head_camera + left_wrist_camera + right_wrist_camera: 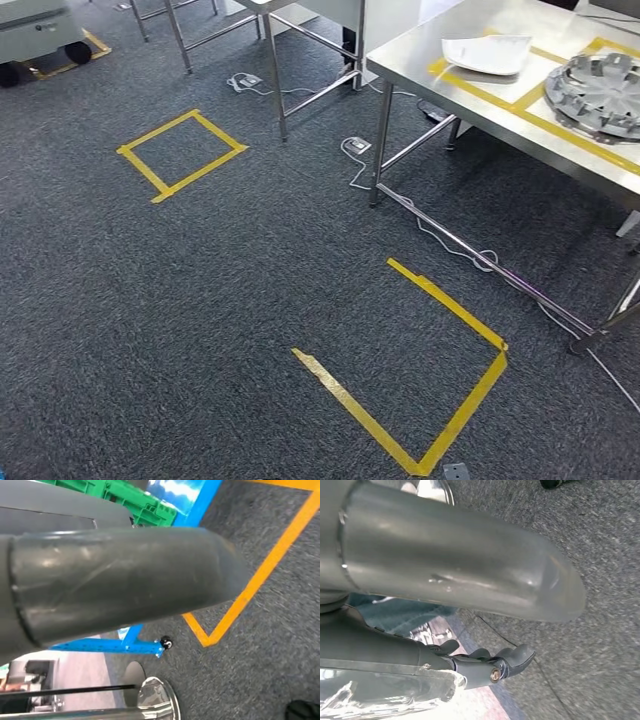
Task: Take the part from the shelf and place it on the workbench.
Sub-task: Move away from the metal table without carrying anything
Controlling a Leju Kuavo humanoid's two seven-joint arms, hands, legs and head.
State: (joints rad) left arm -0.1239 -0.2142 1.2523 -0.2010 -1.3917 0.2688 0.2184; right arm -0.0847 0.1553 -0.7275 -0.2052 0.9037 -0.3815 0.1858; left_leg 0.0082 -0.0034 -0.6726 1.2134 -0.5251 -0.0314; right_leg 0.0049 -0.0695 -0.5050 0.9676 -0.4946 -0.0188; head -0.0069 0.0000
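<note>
The right hand has its dark fingers stretched nearly straight under the thick grey thumb. Along the hand's outer side, away from the thumb, is a glossy, crinkled clear wrap. I take this to be wrap on the hand itself, not the part; nothing lies between the fingers and the thumb. Beyond the fingertips there is blurred grey carpet. The left hand shows its broad grey thumb, which hides the fingers, so how far apart they are and whether they hold anything cannot be told. Past it sit a green crate and a blue wheeled frame, with orange-yellow floor tape farther out. In the head view the steel workbench stands well ahead of both hands and off toward the right hand's side. It bears a white piece and, beside that, a round grey metal piece, each inside taped outlines. An open yellow tape square marks the carpet on the near side of the bench. Judged from this, the step in hand is going to the shelf to fetch the part. The next move calls for standing inside that square, squaring up to the bench, and raising the right hand over a bare patch without loosening on the slippery wrap.
</note>
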